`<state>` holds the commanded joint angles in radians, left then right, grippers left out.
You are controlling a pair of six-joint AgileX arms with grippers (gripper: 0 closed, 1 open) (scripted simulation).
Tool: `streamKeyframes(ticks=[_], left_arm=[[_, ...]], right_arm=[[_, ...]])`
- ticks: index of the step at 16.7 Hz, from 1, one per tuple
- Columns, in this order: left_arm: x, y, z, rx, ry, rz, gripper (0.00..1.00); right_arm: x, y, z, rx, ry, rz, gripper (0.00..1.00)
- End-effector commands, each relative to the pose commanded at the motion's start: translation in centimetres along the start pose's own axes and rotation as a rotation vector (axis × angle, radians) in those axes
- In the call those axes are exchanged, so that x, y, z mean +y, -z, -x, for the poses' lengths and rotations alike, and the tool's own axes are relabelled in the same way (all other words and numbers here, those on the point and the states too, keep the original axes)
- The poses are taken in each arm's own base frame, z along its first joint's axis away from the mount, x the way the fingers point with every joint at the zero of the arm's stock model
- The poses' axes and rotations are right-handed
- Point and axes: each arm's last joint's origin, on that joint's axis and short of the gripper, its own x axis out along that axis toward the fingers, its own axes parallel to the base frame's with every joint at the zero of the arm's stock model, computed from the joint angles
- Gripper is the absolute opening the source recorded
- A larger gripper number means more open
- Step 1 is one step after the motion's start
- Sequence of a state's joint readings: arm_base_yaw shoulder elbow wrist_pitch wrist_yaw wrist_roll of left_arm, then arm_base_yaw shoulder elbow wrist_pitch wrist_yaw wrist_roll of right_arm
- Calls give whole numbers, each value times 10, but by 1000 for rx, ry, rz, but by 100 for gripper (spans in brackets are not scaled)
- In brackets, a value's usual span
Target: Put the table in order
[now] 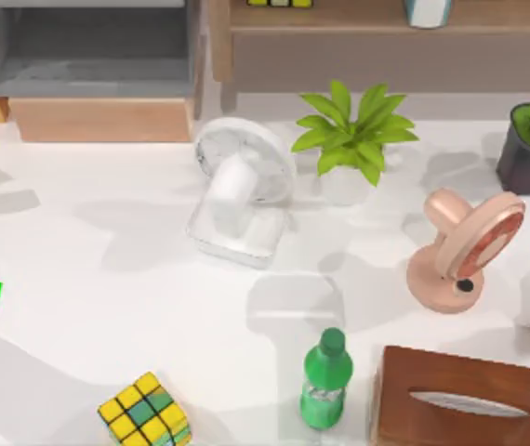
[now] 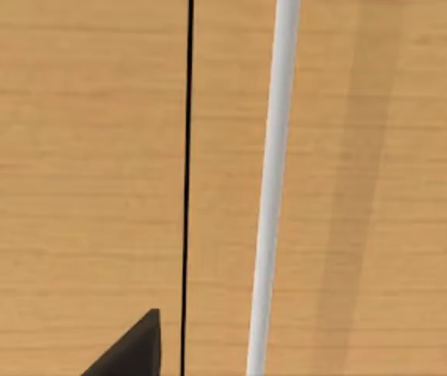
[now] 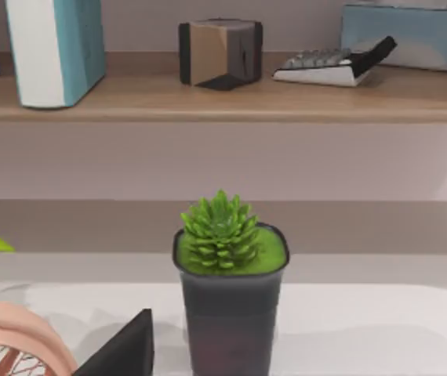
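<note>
Top view: the worktop (image 1: pixel 107 269) spreads below us, cluttered with a white fan (image 1: pixel 242 200), pink fan (image 1: pixel 465 246), leafy plant (image 1: pixel 353 135), bottle (image 1: pixel 327 376), cube (image 1: pixel 144 411) and tissue box (image 1: pixel 465 400), loose and unsorted, so tidying looks barely begun. Left wrist view: wood panelling close up; we cannot tell the left claw's state. Right wrist view: a potted succulent (image 3: pixel 230 290) stands dead ahead below the shelf (image 3: pixel 208 98), probably our next target; right claw's state we cannot tell.
</note>
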<state>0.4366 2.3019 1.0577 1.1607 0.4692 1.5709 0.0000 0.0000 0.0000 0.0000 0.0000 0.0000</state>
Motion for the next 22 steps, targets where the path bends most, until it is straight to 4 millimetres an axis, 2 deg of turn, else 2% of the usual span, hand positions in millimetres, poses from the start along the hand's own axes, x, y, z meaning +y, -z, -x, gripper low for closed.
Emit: streamKeyframes(ticks=[3, 5, 7, 10, 14, 17, 20, 22], left_arm=[[7, -11, -1, -13, -12, 16, 100], [23, -36, -2, -39, -38, 56, 100], [41, -74, -2, -79, -66, 128, 100], [62, -150, 1, -166, -74, 284, 100], [84, -274, 12, -302, -31, 550, 100], [112, -364, 25, -368, -30, 777, 100], [143, -439, 32, -370, -50, 1018, 100], [160, -480, 28, -339, -68, 1170, 100]], right_arm=[[0, 0, 0, 0, 0, 0, 100], [0, 0, 0, 0, 0, 0, 100], [0, 0, 0, 0, 0, 0, 100], [0, 0, 0, 0, 0, 0, 100], [0, 0, 0, 0, 0, 0, 100], [0, 0, 0, 0, 0, 0, 100], [0, 0, 0, 0, 0, 0, 100], [0, 0, 0, 0, 0, 0, 100]])
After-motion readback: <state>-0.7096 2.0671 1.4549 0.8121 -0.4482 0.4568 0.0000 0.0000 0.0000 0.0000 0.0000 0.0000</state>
